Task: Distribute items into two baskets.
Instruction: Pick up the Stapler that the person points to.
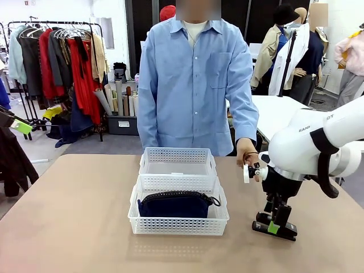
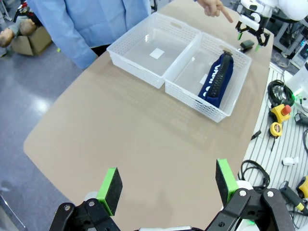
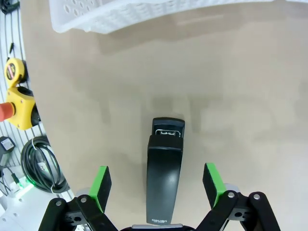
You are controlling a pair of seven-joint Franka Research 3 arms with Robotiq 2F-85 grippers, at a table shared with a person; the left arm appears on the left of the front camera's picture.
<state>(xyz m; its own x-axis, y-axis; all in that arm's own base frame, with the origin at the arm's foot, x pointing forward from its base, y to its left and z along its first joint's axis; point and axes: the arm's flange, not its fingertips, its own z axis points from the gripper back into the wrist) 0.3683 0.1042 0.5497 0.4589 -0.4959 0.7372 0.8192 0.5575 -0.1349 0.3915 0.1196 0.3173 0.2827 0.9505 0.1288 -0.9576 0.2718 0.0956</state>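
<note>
progress: about halfway, by my reading. pouch (image 1: 176,205) lies in the near basket (image 1: 178,226), long side along the basket, taking up most of its width. far basket (image 1: 177,154), touching the near one and closer to the person, holds neither item. stapler (image 3: 164,173) lies flat on the table (image 1: 68,216), well apart from the baskets on the robot's right – it has yet to go in, presumably into the far basket.

right gripper (image 3: 156,178): low over the stapler, jaws wide, one green pad on each side of the body with a clear gap both sides; nothing held. grip is set up but not yet made.

left gripper (image 2: 168,180): high above the table's bare end, jaws wide, holding nothing.

person's hand (image 2: 214,7): over the far right of the table, one finger pointing toward the stapler.

materials –
- pouch: navy fabric, soft, slightly slumped, dark zip along the top edge with a pull at one end.
- stapler: black, hard, glossy, long and narrow; should sit squarely between the pads.
- baskets: white plastic, rectangular, lattice-perforated walls, smooth floors.
- table: matte tan, plain.
</note>
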